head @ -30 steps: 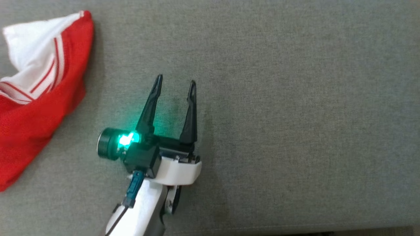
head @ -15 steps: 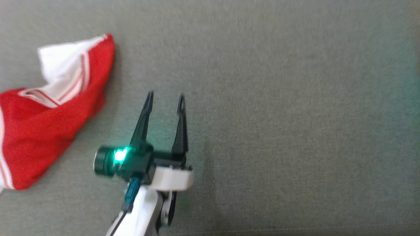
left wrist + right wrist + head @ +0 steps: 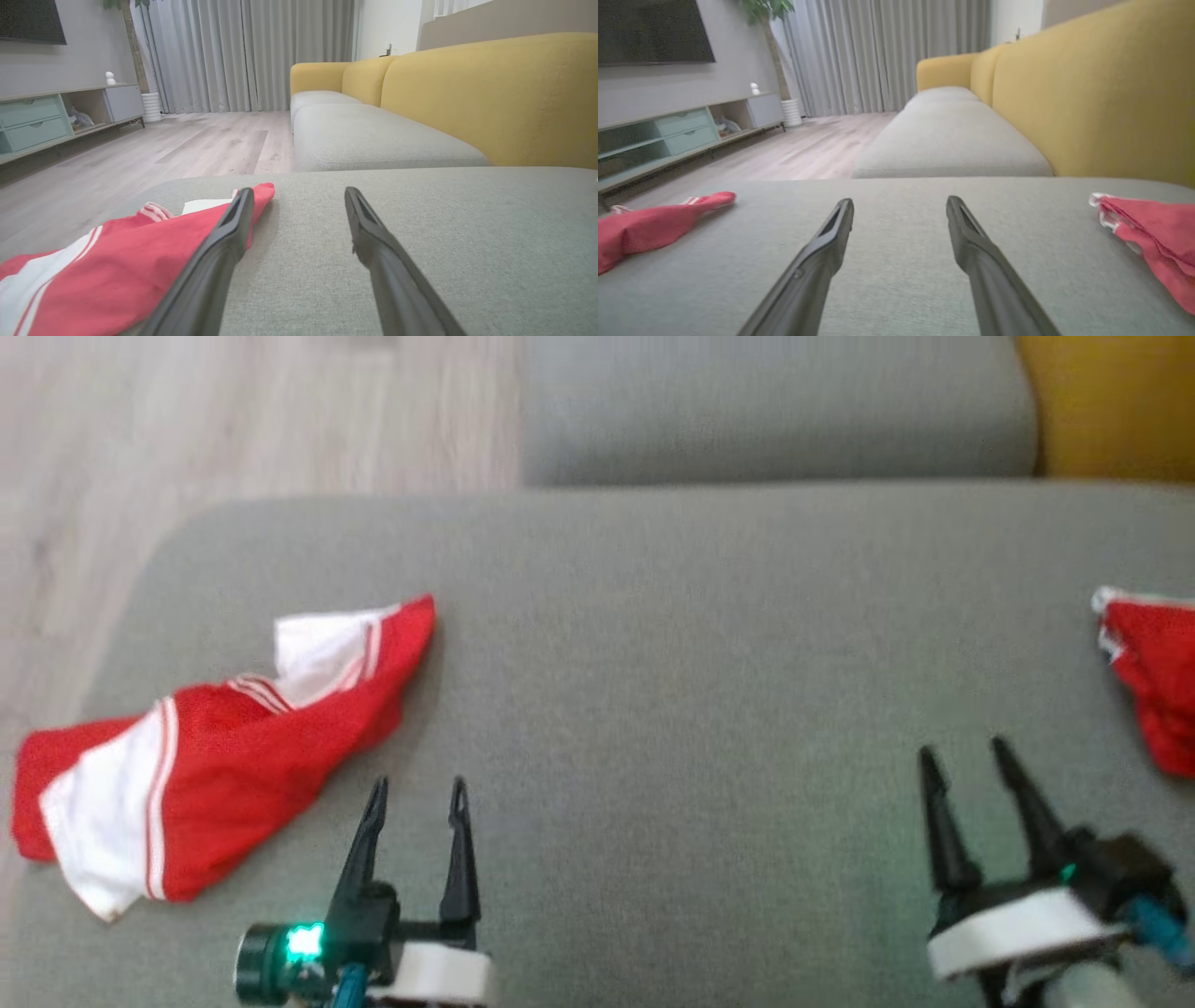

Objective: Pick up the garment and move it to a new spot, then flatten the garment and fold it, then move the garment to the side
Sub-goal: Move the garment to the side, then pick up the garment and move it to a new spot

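A home living room, to judge by the yellow-backed sofa (image 3: 490, 93) on the right, long grey curtains (image 3: 247, 51) at the far end, a wall-mounted television (image 3: 649, 30) and low media cabinet (image 3: 56, 116) on the left, and pale wood flooring (image 3: 187, 144) between.

right red garment (image 3: 1153, 681) cut off by edge, head view slightly blurred

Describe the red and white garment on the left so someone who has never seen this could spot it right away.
Find the wide grey cushion beside the yellow sofa back. At its left end, near the wooden floor, lies a crumpled garment. Unlike the mostly red garment at the right edge, it has broad white panels with thin red stripes.
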You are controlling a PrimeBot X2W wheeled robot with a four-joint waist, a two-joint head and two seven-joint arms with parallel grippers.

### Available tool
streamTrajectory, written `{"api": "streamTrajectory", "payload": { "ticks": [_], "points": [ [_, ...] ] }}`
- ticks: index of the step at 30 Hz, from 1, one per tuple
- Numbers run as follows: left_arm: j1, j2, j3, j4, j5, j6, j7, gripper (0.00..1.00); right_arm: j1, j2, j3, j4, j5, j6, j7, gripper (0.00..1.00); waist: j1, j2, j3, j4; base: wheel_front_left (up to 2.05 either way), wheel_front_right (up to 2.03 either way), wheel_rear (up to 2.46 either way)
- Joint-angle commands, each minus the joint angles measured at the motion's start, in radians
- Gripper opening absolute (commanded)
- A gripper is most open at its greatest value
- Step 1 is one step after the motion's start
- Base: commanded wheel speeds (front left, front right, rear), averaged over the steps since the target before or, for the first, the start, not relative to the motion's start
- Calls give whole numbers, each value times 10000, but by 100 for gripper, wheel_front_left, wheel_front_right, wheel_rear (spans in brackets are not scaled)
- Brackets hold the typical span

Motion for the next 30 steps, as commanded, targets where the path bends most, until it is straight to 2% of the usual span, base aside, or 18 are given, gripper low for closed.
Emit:
{"api": "streamTrajectory", "payload": {
  "ticks": [1,6,20,25,30],
  "points": [
    [-102,-12,493,-235,152,-76,-42,100,95,205,26,-768,-511,-7,-135,100,4,-1,-710,147,0,0,0],
    [207,-12,703,-241,505,-170,-42,100,828,667,184,-1026,-939,-7,-136,100,4,-1,-885,71,0,0,0],
    [286,-12,836,-213,697,-346,-42,100,983,814,197,-964,-995,-7,-137,100,4,-1,-976,-22,0,0,0],
    [216,-13,743,-146,749,-408,-42,100,1322,845,-222,-1027,-998,-7,-137,100,4,-1,-1010,643,0,0,0],
    [246,-11,855,-184,868,-388,-42,100,1593,900,-489,-1028,-899,-7,-137,100,4,-1,-893,1971,0,0,0]
  ]
}}
